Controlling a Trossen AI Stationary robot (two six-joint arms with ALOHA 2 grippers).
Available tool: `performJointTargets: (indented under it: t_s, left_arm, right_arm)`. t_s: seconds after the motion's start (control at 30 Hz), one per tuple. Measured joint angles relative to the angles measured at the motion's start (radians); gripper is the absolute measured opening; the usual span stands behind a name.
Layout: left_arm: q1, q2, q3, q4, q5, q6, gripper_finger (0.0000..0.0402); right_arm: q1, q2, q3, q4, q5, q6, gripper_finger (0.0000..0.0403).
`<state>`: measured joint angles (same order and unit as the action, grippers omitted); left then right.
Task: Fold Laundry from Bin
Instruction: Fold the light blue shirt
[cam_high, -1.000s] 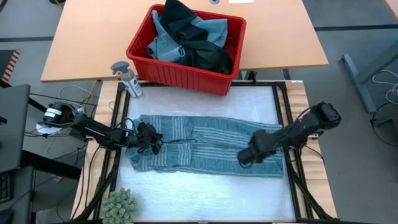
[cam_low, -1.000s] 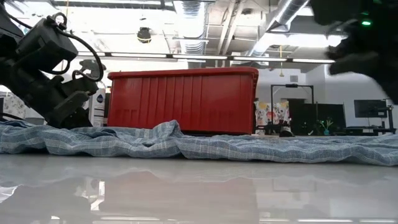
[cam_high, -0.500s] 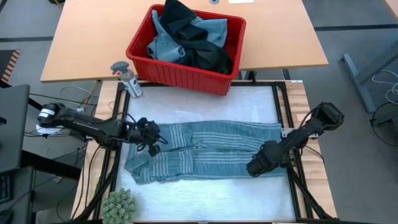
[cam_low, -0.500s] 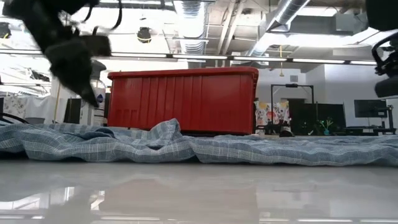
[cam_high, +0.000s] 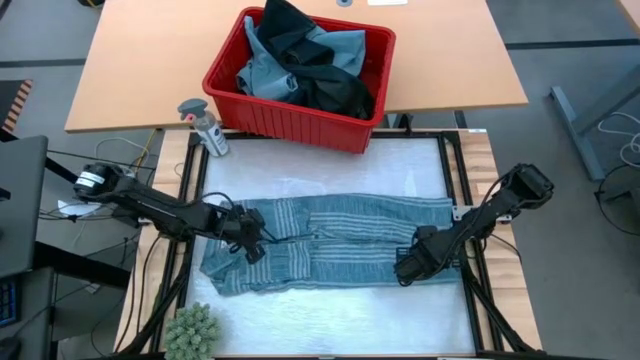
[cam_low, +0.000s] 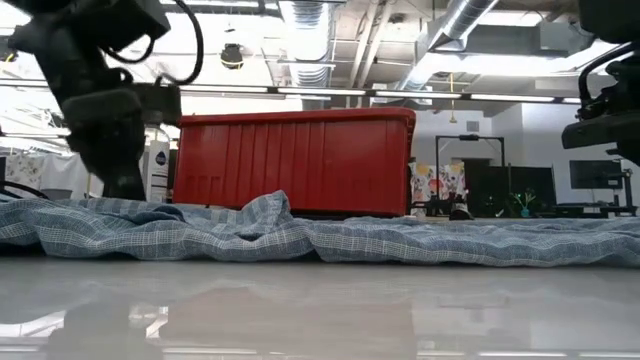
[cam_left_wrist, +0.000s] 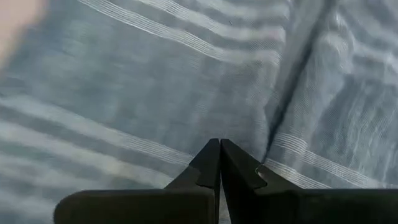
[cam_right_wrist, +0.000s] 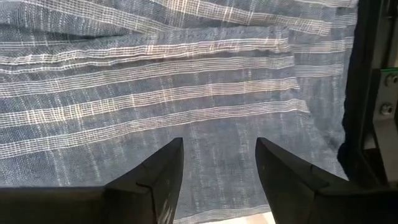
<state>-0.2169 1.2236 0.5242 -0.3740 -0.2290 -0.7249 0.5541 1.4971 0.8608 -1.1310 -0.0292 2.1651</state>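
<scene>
Grey-blue pale-striped garment (cam_high: 340, 240), red bin (cam_high: 262, 118), black and light-blue laundry (cam_high: 310, 60)

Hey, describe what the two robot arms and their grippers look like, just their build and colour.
Both arms are slim, black and jointed. The left arm trails loose black cables and carries a pale cylindrical part near its base. The left gripper has tapered dark fingers; the right gripper has the same kind.

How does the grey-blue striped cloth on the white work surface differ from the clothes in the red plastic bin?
The grey-blue striped cloth lies spread flat on the white work surface; the clothes in the red plastic bin are heaped and crumpled. The cloth has pale stripes; the clothes look plain light blue and black. Both are soft fabric.
</scene>
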Motion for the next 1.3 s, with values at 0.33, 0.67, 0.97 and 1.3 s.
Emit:
performJointTargets:
  t_s: [0.33, 0.67, 0.97, 1.3]
  left_arm:
    - [-0.002, 0.072, 0.001, -0.051, -0.049, 0.027, 0.0000]
    - [-0.006, -0.175, 0.031, -0.206, 0.011, -0.087, 0.0000]
    - [-0.114, -0.318, 0.033, 0.040, -0.224, -0.229, 0.0000]
    - [-0.138, -0.093, 0.008, 0.171, -0.262, -0.130, 0.0000]
  right_arm:
    - [0.000, 0.000, 0.000, 0.004, 0.003, -0.024, 0.0223]
    - [0.000, 0.000, 0.000, 0.013, 0.006, -0.090, 0.0223]
    - [0.002, 0.000, 0.000, 0.013, 0.007, -0.114, 0.0223]
    - [0.002, 0.000, 0.000, 0.015, 0.007, -0.131, 0.0223]
